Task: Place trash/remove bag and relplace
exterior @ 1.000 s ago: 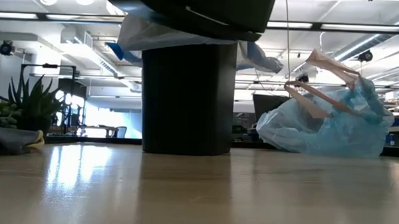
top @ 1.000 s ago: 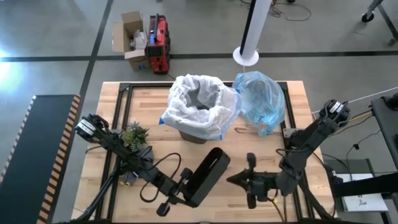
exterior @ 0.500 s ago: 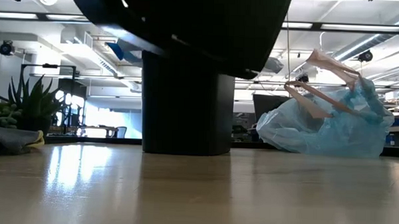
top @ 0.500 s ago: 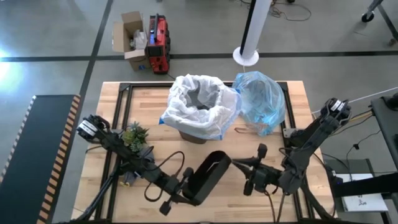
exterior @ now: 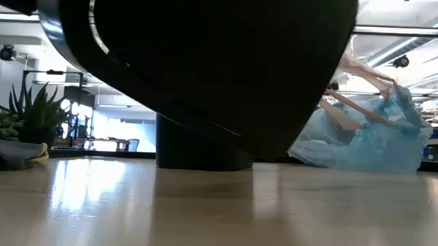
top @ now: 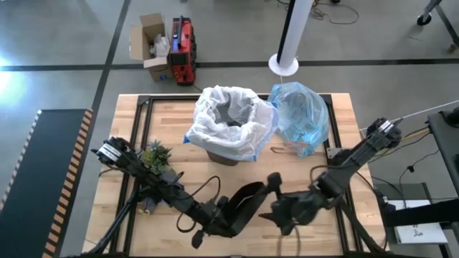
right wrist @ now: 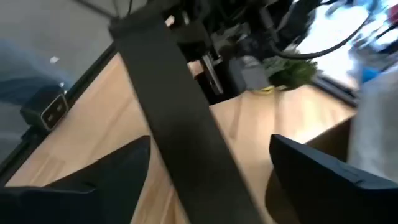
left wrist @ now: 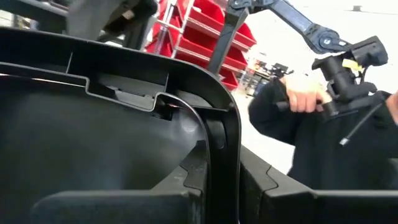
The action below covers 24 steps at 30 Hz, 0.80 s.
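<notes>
The table (top: 129,136) is a light wooden butcher-block top on a black frame. On it, toward the far edge, stands a dark bin (top: 228,123) lined with a white bag (top: 197,132); just beside it on the right lies a filled light-blue bag (top: 301,115), with its tan drawstring loop (top: 278,150) at its near side. Near the left edge sits a small green plant (top: 155,155), with grey cloth (exterior: 6,151) beside it.
</notes>
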Motion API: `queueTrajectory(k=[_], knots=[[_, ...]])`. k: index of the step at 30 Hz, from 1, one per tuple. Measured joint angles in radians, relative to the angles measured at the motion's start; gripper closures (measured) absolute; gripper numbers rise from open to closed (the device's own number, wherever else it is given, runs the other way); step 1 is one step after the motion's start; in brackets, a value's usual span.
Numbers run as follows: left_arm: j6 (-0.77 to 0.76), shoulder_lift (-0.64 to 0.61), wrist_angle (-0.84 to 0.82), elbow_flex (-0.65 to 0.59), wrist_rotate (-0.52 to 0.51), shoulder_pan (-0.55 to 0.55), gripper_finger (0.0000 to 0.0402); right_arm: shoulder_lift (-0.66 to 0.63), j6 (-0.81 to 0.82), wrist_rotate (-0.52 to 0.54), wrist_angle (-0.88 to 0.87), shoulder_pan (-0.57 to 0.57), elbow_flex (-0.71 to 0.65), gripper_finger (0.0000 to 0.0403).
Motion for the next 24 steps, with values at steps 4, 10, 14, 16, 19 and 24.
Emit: queueTrajectory(k=[4,10,14,16,19,24], knots=[[-0.016,0.0,-0.042,0.03,0.04,-0.002,0.0372,0.083,0.015,-0.197,-0.09,-0.069,0.097,0.0079],[-0.012,0.0,-0.128,0.065,0.057,-0.012,0.0372,0.169,0.001,-0.275,-0.221,-0.095,0.224,0.0102],[0.005,0.0,-0.132,0.069,0.068,-0.013,0.0372,0.186,0.023,-0.372,-0.229,-0.095,0.25,0.0129],[0.015,0.0,-0.13,0.069,0.065,-0.013,0.0372,0.183,0.047,-0.392,-0.231,-0.092,0.25,0.0138],[0.02,-0.004,-0.118,0.069,0.056,-0.012,0.0372,0.183,0.053,-0.386,-0.233,-0.089,0.249,0.014],[0.017,-0.004,-0.1,0.069,0.045,-0.012,0.0372,0.185,0.0,-0.319,-0.235,-0.088,0.249,0.0133]])
